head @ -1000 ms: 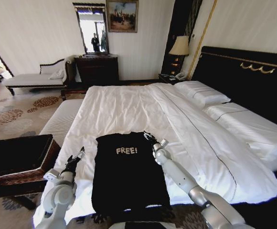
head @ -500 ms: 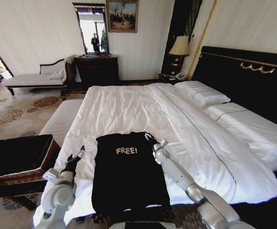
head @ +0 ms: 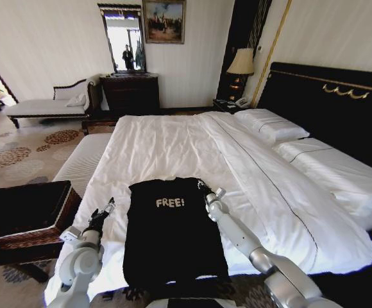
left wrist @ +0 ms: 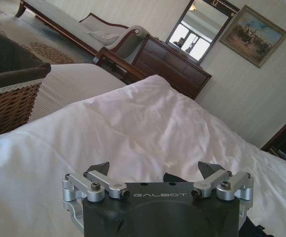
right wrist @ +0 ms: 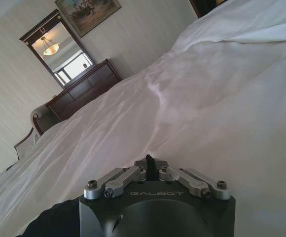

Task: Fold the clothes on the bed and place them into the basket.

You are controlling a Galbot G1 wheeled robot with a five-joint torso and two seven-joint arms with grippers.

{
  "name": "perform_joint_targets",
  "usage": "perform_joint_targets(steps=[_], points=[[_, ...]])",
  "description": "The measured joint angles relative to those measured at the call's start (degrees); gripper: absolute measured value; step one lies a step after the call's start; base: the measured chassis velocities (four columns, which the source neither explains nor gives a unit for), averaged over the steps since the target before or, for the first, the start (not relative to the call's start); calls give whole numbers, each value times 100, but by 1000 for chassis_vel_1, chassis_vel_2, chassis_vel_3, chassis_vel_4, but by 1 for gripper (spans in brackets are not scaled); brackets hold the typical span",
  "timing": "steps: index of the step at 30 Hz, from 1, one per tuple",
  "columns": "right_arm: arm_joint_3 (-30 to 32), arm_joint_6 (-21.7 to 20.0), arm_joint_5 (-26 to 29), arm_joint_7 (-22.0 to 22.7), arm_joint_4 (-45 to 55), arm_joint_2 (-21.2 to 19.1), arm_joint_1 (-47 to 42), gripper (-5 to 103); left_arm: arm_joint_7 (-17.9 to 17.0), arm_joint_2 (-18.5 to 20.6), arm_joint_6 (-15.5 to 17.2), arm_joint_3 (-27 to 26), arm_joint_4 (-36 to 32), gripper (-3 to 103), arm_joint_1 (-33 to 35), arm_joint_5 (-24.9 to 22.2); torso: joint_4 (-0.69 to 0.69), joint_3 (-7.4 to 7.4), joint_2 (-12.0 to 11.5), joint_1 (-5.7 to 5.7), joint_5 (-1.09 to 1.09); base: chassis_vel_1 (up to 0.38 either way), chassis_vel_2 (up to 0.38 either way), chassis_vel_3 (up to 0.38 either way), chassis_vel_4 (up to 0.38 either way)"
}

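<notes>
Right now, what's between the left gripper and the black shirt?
Just bare white duvet of the bed, seen in the head view, separates the left gripper from the black T-shirt.

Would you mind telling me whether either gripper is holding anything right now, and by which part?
The right gripper is shut at the T-shirt's upper right edge; whether it pinches fabric cannot be told. The left gripper is open, holding nothing.

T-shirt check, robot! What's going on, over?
Left gripper open, above duvet left of T-shirt. Right gripper shut at its top right corner. T-shirt flat, unfolded. Basket left of bed; nothing in the way.
</notes>
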Motion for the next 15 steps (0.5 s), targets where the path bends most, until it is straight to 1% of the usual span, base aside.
perform_joint_targets(steps=[1, 2, 3, 7, 10, 11, 12, 13, 15], points=[[0, 0, 0, 0, 0, 0, 0, 8, 0, 0, 0, 0, 0, 100, 0, 0, 0, 0, 0, 0, 0, 0, 0, 0, 0], [1, 16, -28, 8, -1, 3, 6, 4, 0, 7, 0, 5, 20, 100, -16, -3, 0, 0, 0, 0, 0, 0, 0, 0, 0], [3, 30, -50, 15, -1, 5, 13, 2, 0, 18, 0, 8, 48, 100, -32, -6, 0, 0, 0, 0, 0, 0, 0, 0, 0], [42, 87, -112, 52, 36, 14, 51, 0, 6, 150, -1, 84, 329, 100, -205, -66, 1, 0, 0, 0, 0, 0, 0, 0, 0], [63, 136, -138, 102, 74, 27, 84, 0, 40, 403, 0, 208, 823, 100, -596, -155, 1, 0, 1, 0, -1, 0, 0, 0, 0], [67, 155, -157, 130, 110, 28, 87, 0, 77, 529, 22, 280, 1088, 100, -877, -293, 2, 0, 1, 0, -1, 0, 0, 0, 0], [67, 155, -157, 130, 110, 28, 87, 0, 77, 529, 22, 280, 1088, 100, -877, -293, 2, 0, 1, 0, -1, 0, 0, 0, 0], [67, 158, -169, 138, 126, 26, 86, 0, 96, 583, 44, 327, 1218, 100, -1035, -393, 2, 0, 1, 0, 0, 0, 0, 0, 0], [55, 162, -224, 157, 201, 13, 53, 0, 161, 717, 130, 528, 1720, 100, -1605, -743, -2, 0, 1, 0, 0, 0, 0, 0, 0]])
